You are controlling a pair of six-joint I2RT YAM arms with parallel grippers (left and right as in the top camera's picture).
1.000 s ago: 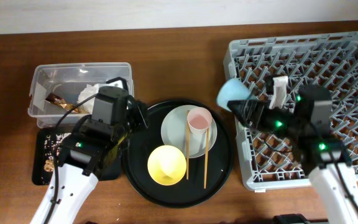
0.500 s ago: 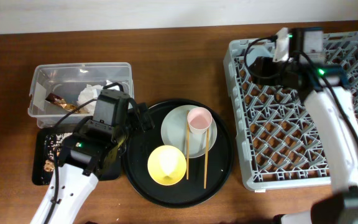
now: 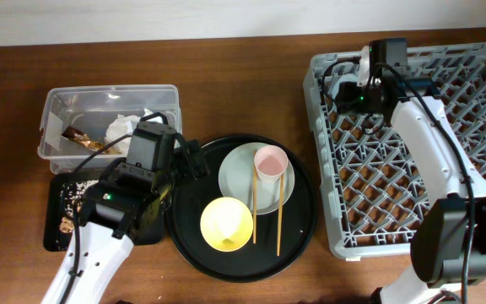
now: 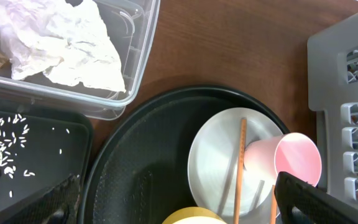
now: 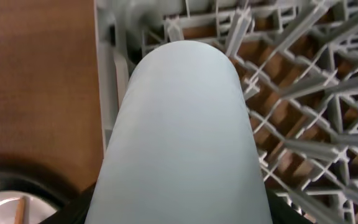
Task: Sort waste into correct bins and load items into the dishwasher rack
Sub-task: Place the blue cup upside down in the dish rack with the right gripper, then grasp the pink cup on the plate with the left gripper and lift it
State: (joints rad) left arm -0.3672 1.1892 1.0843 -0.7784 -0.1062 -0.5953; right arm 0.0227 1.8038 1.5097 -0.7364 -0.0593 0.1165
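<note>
My right gripper point(image 3: 345, 91) is shut on the light blue cup point(image 5: 179, 137) and holds it over the far left corner of the grey dishwasher rack point(image 3: 479, 228). The cup fills the right wrist view. My left gripper point(image 3: 189, 160) is open and empty above the left of the round black tray point(image 3: 184, 245); its fingers point(image 4: 322, 199) frame the white plate point(image 4: 219, 155). On the plate lie the pink cup point(image 3: 270, 162) and two chopsticks point(image 3: 278, 211). The yellow bowl point(image 3: 226, 223) sits in front of it.
The clear tub point(image 3: 53, 114) at the far left holds the white tissue point(image 3: 125, 125) and the brown wrapper point(image 3: 78, 135). The shallow black tray point(image 3: 57, 241) in front of it holds food scraps point(image 3: 67, 221). The rack's pegs point(image 5: 303, 93) stand beside the blue cup.
My right arm has carried the blue cup from the rack's left edge up to its far left corner. The left arm has shifted slightly and its gripper has opened wider.
</note>
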